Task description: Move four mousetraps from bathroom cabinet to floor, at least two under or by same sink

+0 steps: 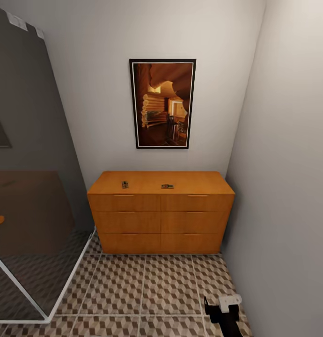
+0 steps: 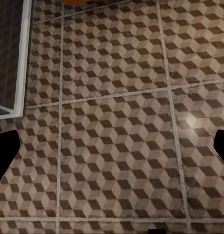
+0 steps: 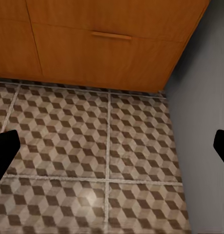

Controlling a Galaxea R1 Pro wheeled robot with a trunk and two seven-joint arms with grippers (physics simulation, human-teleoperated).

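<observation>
Two small mousetraps (image 1: 125, 184) (image 1: 167, 186) lie flat on top of the orange-brown cabinet (image 1: 160, 220), which stands against the far wall with its drawers closed. The patterned bathroom floor (image 1: 143, 290) stretches from the cabinet toward me. My right gripper (image 1: 221, 306) hangs low at the near right, well short of the cabinet. In the right wrist view it (image 3: 112, 148) is open and empty over the tiles, facing the cabinet's lower drawer (image 3: 102, 53). My left gripper (image 2: 112, 151) is open and empty above the floor (image 2: 117, 122). The bathroom sink is out of view.
A glass shower enclosure (image 1: 35, 187) with a white frame (image 2: 22, 58) borders the floor on the left. A grey wall (image 1: 283, 187) closes the right side next to the cabinet. A framed picture (image 1: 162, 103) hangs above the cabinet.
</observation>
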